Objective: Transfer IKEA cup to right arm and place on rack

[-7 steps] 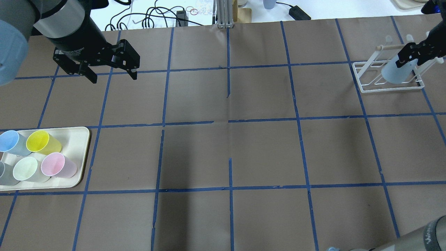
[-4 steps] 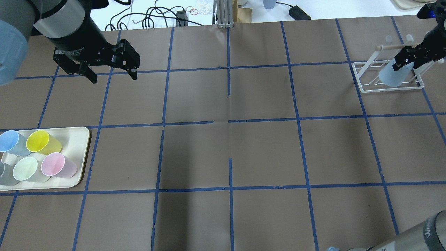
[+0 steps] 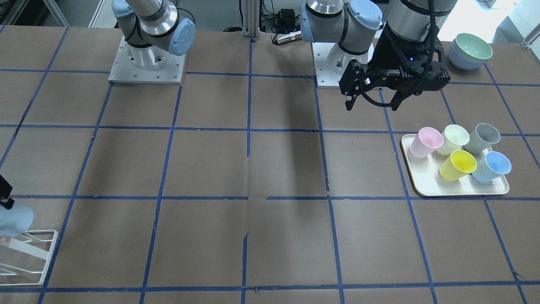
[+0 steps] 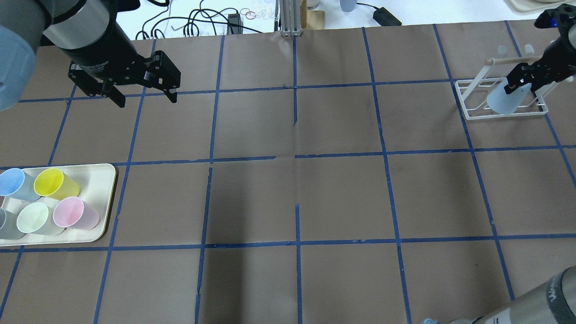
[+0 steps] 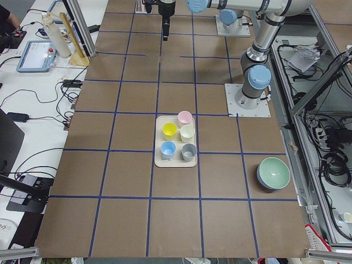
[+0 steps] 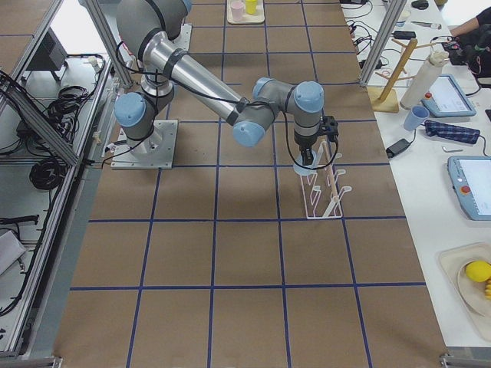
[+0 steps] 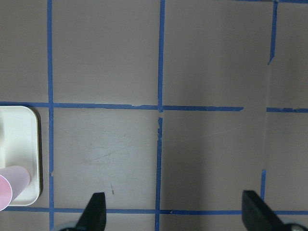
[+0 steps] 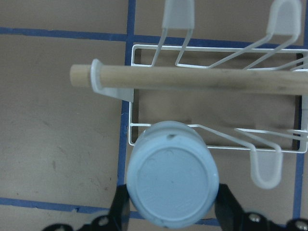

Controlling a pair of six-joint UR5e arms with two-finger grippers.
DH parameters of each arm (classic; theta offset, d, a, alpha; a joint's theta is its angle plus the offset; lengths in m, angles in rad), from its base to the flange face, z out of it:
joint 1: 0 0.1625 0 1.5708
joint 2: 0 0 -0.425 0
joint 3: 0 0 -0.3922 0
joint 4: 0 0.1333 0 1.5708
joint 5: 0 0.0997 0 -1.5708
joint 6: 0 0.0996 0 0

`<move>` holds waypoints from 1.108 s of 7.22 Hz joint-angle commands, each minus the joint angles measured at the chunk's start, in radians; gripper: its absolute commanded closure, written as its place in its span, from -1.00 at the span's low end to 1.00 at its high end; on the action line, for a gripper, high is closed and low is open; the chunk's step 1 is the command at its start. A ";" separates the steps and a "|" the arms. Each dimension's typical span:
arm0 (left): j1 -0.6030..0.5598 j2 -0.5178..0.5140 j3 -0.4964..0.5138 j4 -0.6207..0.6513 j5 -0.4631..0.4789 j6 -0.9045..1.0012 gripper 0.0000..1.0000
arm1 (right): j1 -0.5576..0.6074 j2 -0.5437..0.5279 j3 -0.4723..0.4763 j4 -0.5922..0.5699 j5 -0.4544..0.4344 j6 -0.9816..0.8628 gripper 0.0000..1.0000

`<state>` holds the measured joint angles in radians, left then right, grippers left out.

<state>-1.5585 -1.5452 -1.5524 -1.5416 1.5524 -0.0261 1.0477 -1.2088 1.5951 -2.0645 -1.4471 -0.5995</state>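
My right gripper [image 4: 521, 82] is shut on the IKEA cup [image 4: 499, 101], a light blue tumbler held upside down over the white wire rack [image 4: 468, 99]. In the right wrist view the cup's base [image 8: 171, 185] sits between the fingers [image 8: 120, 211], above the rack's near wires [image 8: 226, 132] and below its wooden peg [image 8: 192, 82]. Whether the cup touches the rack, I cannot tell. The cup [image 3: 12, 219] and rack [image 3: 29, 253] also show in the front view. My left gripper [image 4: 144, 95] is open and empty, hovering over the table's far left.
A cream tray [image 4: 101, 180] at the left holds a twin blue cup [image 4: 13, 182] and yellow [image 4: 54, 182], pink [image 4: 72, 212], pale green [image 4: 36, 218] and grey cups. Stacked bowls [image 3: 470, 50] stand beside the left arm's base.
My right gripper has carried the cup a little lower over the rack. The left arm has not moved.
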 commanded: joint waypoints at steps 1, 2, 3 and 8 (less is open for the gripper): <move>0.000 0.000 0.000 0.000 0.000 0.000 -1.00 | 0.000 0.003 0.002 0.001 0.001 0.003 -0.99; 0.000 0.002 0.000 0.000 0.000 0.000 -1.00 | 0.002 0.000 0.002 0.003 -0.004 0.004 -1.00; 0.000 0.002 0.000 0.000 0.000 0.000 -1.00 | 0.002 -0.009 -0.001 0.006 -0.013 0.006 -1.00; 0.000 0.005 -0.002 0.000 0.000 0.000 -1.00 | 0.061 -0.300 0.002 0.372 -0.016 0.235 -1.00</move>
<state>-1.5585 -1.5403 -1.5533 -1.5416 1.5524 -0.0261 1.0710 -1.4111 1.5935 -1.8106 -1.4602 -0.4663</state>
